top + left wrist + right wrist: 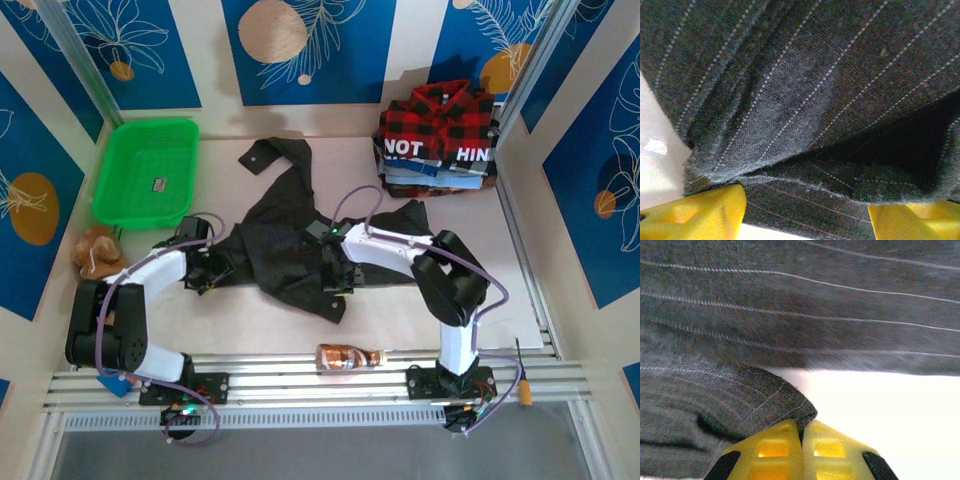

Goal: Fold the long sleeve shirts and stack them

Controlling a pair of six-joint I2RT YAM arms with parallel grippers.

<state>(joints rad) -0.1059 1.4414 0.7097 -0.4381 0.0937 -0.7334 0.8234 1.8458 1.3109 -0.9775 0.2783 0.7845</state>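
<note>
Two arms meet over the dark shirt (285,245), which lies rumpled mid-worktop (400,310); the plaid shirt (440,115) tops the pile (435,175) at the far right corner. You're at the grasp for a fold, I judge. From above, the left tool (210,268) and right tool (338,262) sit half buried in cloth. Left wrist view: the left fingers (700,210) stand spread, a hem lying between them, not yet pinched. Right wrist view: the right fingers (775,450) press together on a folded edge. Next, carry the right's edge across to the right and let go, keeping the left low; close the left only later.
</note>
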